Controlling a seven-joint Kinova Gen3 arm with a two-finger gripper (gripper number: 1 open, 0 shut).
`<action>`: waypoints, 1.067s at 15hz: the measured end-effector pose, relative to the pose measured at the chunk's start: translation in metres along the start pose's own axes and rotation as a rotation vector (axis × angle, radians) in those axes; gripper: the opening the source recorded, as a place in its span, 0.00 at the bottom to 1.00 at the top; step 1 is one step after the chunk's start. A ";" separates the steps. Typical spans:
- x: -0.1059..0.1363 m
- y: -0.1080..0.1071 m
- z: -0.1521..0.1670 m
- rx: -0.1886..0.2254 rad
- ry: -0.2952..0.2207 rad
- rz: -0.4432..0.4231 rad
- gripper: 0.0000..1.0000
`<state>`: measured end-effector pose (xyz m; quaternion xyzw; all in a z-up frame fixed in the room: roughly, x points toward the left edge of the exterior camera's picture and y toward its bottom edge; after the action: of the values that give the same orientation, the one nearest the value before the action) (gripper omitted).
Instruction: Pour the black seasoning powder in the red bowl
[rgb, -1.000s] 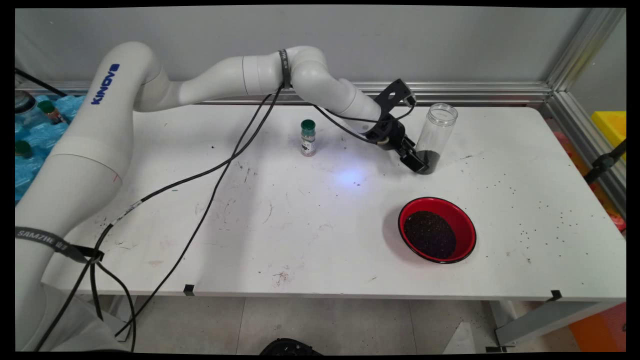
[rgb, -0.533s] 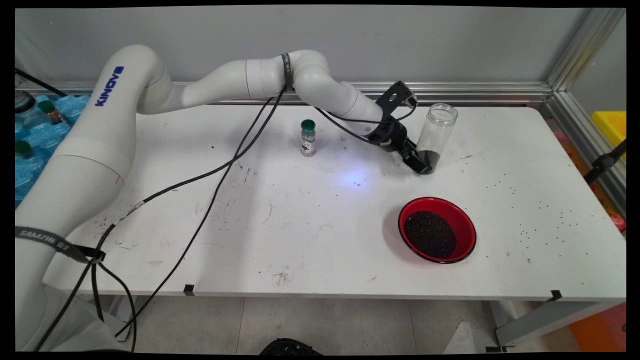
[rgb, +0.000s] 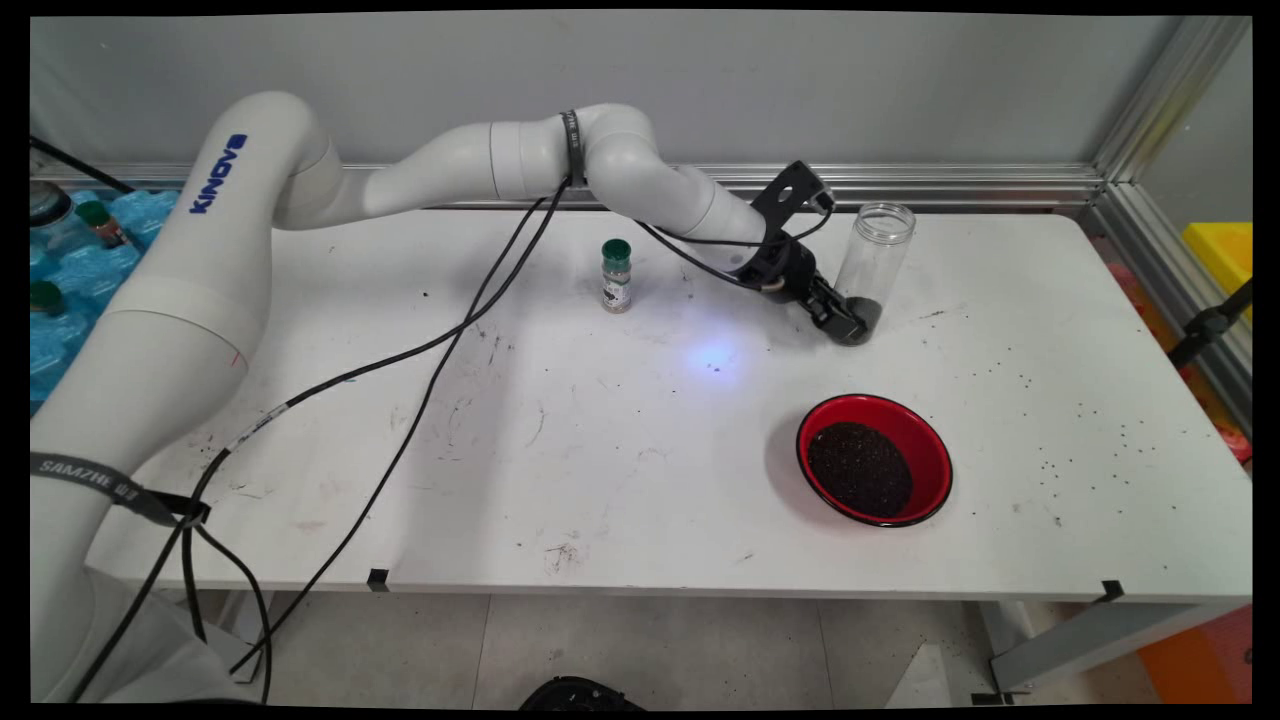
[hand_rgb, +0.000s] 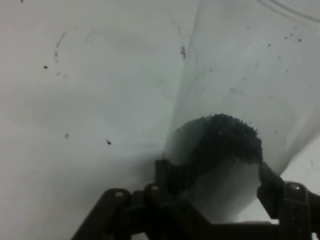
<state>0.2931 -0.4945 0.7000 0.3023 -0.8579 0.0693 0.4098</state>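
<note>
Reaching low rightward | gripper (rgb: 848, 322) fingers clasping clear jar (rgb: 872, 262) base

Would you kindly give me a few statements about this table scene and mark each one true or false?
1. The gripper is closed around the base of the clear jar. True.
2. The clear jar is filled to its brim with dark grains. False: the grains fill only its bottom part.
3. The red bowl holds dark grains. True.
4. The green-capped bottle lies on its side. False: it stands upright.
5. The red bowl touches the clear jar. False: bare table lies between them.
</note>
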 end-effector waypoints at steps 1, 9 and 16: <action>-0.001 0.000 0.000 0.000 0.000 0.000 0.00; 0.006 0.006 -0.013 -0.006 0.027 0.033 0.00; 0.022 0.017 -0.047 -0.015 0.054 0.107 0.00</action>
<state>0.3033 -0.4741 0.7494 0.2511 -0.8619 0.0927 0.4307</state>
